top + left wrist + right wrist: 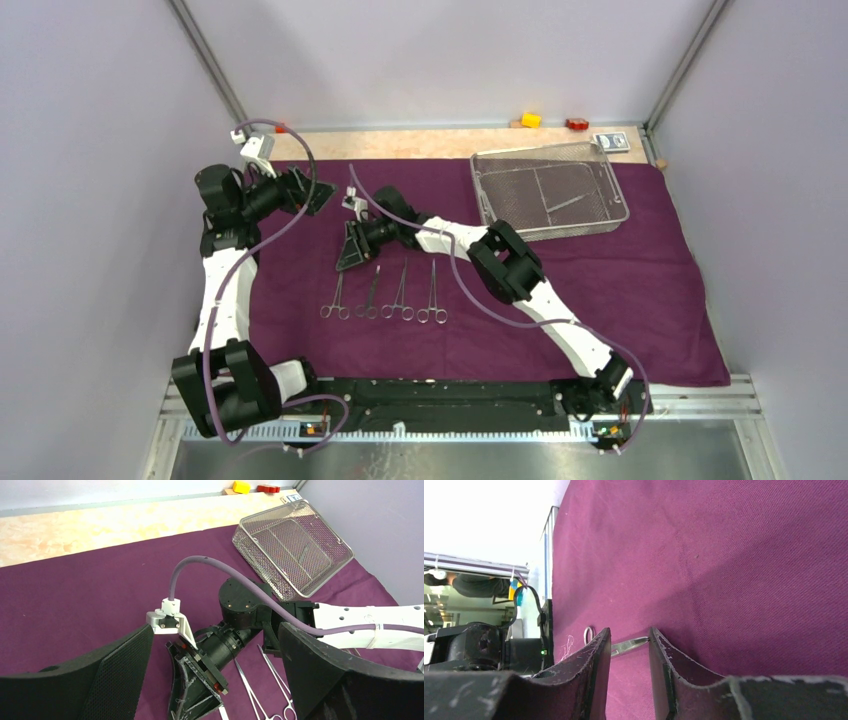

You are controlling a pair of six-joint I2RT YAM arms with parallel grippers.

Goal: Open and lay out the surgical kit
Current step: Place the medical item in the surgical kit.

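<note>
Surface: a wooden tabletop is covered almost wholly by the purple cloth, which is spread flat; a bare strip is left along the far edge.
Room: pale lavender walls are seen on three sides, with a metal post at each far corner.
Tray: the wire-mesh tray is set on the far right part of the cloth, and a slim steel instrument lies inside it.
Clamps: four ring-handled clamps are laid side by side on the cloth between the arms, rings toward the near edge.
Far edge: a yellow block, a red block and a card packet are placed behind the tray.
Left gripper: held over the far left of the cloth, fingers spread wide, nothing between them.
Right gripper: lowered at the tip of the leftmost clamp, fingers narrowly apart; the steel is seen across the gap, lying on the cloth, and contact cannot be told.
</note>
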